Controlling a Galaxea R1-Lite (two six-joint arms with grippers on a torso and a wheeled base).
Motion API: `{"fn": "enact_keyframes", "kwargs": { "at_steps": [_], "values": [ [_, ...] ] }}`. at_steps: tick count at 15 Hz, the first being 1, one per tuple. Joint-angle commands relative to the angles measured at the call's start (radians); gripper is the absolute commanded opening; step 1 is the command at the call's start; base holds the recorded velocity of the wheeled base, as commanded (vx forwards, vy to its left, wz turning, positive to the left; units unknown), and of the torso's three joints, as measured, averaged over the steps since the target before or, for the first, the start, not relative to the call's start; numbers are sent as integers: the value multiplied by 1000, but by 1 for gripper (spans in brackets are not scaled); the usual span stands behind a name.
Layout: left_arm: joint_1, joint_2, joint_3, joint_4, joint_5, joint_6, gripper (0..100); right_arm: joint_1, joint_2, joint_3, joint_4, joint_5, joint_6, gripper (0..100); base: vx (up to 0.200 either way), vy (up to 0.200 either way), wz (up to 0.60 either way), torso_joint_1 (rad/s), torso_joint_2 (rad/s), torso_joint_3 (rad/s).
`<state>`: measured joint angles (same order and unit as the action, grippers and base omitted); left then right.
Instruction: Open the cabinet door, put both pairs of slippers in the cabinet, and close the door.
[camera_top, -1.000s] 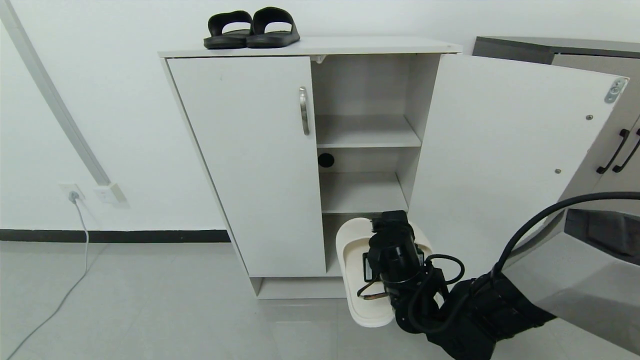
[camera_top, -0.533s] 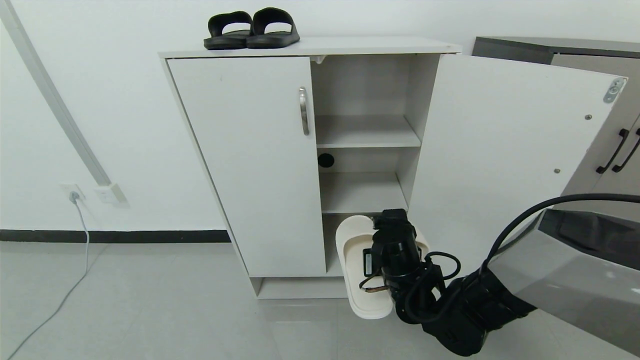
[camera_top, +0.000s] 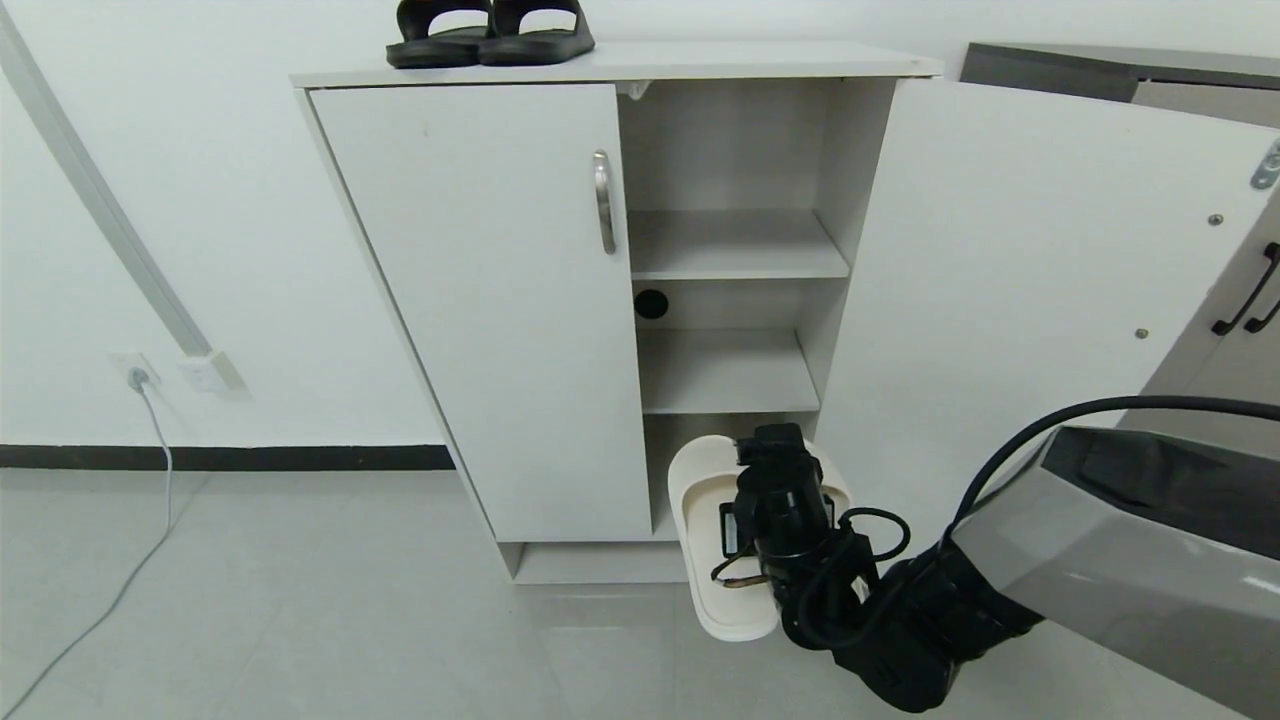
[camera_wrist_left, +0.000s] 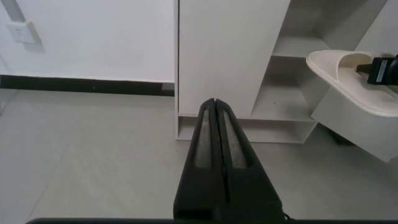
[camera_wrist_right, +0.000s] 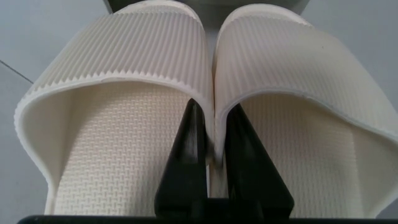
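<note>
Mostly my camera shifted, not the load: white slippers (camera_top: 695, 530) hang at the lowest opening of the cabinet (camera_top: 480, 300), right jaws pinching their adjoining strap edges. Likely light, bendy foam. Left jaws pressed together.

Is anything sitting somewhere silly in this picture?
Yes. The black slippers sit on top of the cabinet, not on a shelf inside. The white slippers are not put away either: the right gripper pinches them together in front of the bottom opening, beside the open door. Nothing looks spilled or broken.
</note>
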<state>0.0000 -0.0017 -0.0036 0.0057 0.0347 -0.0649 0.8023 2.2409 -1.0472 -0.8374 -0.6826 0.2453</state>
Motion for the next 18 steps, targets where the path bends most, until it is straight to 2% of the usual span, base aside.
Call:
{"fn": "enact_keyframes", "kwargs": {
  "at_steps": [1,9,11,12,13,14,18],
  "values": [
    [0,2,1,0,1,-1,0,-6,36,-16,-26,0,-8,0,0,0,0,-2,2,-188],
    [2,2,1,-1,1,2,0,-34,95,-27,-215,-3,-113,0,0,0,0,5,1,-195],
    [0,2,1,-1,1,2,0,-34,118,-22,-341,-3,-178,0,0,0,0,10,0,-102],
    [2,2,1,-1,1,2,0,-35,149,-5,-531,-3,-293,0,0,0,0,0,0,0],
    [2,2,1,-1,2,2,0,-41,167,3,-638,-2,-370,0,0,0,0,0,0,0],
    [2,2,1,-1,1,2,0,-49,183,-2,-690,-3,-408,0,0,0,0,0,0,0],
    [0,2,1,-1,2,-1,0,-64,181,-11,-681,-2,-405,0,0,0,0,0,0,0]
  ]
}}
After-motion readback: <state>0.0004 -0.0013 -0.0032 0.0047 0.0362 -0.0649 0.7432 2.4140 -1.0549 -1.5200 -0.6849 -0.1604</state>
